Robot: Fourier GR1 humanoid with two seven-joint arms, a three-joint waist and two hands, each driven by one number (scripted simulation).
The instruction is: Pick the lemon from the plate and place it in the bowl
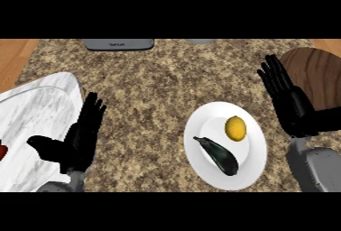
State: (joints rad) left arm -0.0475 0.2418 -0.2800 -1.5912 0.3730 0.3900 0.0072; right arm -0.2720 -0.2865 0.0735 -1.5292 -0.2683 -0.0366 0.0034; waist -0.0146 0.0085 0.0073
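Right hand (293, 101) open beside upright-lying lemon (235, 127) on plate (200, 155).

Speckled granite counter (153, 81), wooden bowl (320, 72)

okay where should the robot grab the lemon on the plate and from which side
Grip the lemon around its middle, coming from above and from the right, where the open right hand is. It sits upright on the white plate, and the eggplant lies down-left of it, so the upper right is free.

Grey appliance (119, 43) cut off at top, red obj (2, 152) at left edge.
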